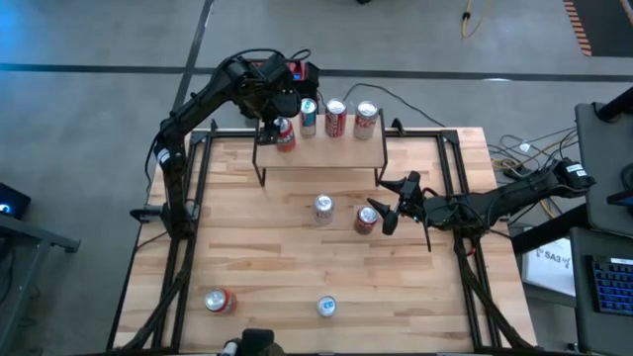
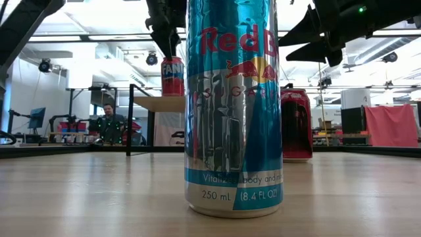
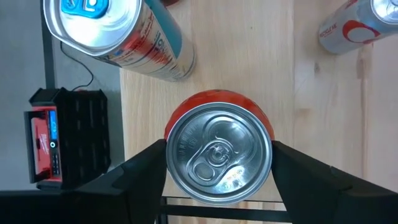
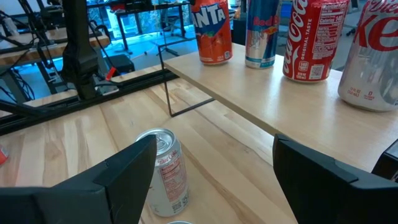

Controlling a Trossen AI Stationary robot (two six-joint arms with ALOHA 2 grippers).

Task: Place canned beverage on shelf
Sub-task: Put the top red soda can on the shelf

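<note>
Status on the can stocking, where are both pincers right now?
Left pincer over the shelf, fingers either side of the orange can standing there. Right pincer open, low by the red can on the table. Nothing blocking.

A grey floor (image 1: 89,40) crossed by dark lines is seen around the wooden table (image 1: 277,267). Bright ceiling lights (image 2: 99,16) are shown beyond its far edge, where a person (image 2: 108,125) is seated among desks, near a red cloth (image 2: 391,125).
</note>
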